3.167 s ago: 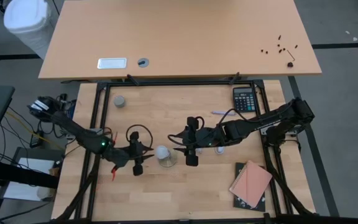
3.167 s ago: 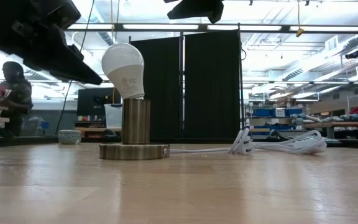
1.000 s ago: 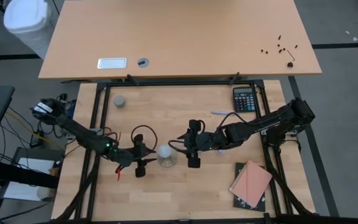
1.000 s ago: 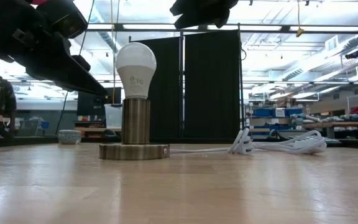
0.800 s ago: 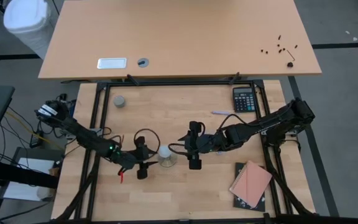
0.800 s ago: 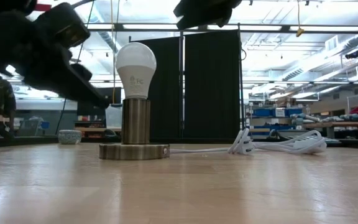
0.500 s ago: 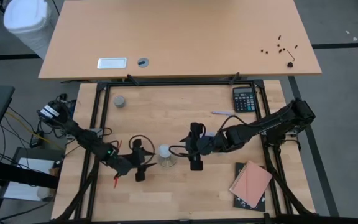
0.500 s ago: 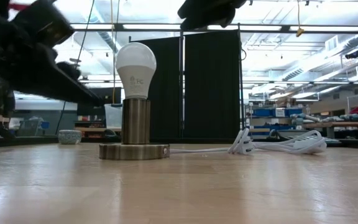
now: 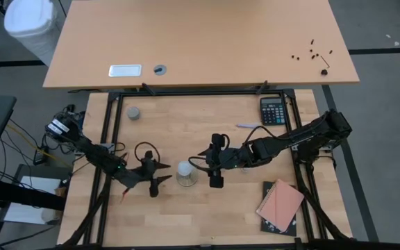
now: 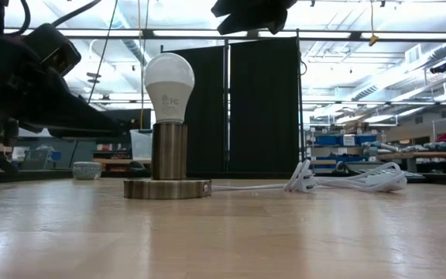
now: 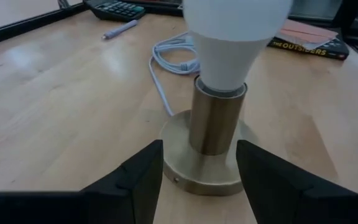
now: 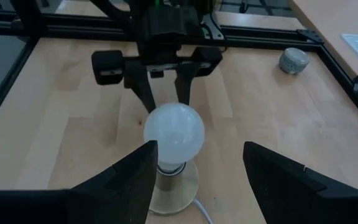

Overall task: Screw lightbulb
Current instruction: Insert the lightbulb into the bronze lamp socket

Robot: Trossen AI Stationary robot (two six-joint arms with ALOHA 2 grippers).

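Pale wooden bench (image 9: 207, 215) carries the white pear-shaped lightbulb (image 9: 183, 169), upright in a brass socket base (image 10: 167, 188). Left claw (image 9: 160, 175) and right claw (image 9: 213, 162), both open, flank it untouching; a clumsy approach could topple it.

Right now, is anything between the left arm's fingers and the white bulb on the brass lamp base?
Nothing visible. The left gripper stands open beside the white pear-shaped lightbulb, which sits in the round brass lamp base, with only bare wooden table between them.

lightbulb (image 9: 184, 168) upright in lamp base (image 9: 186, 178), left claw (image 9: 161, 172) left of it, right claw (image 9: 213, 166) right
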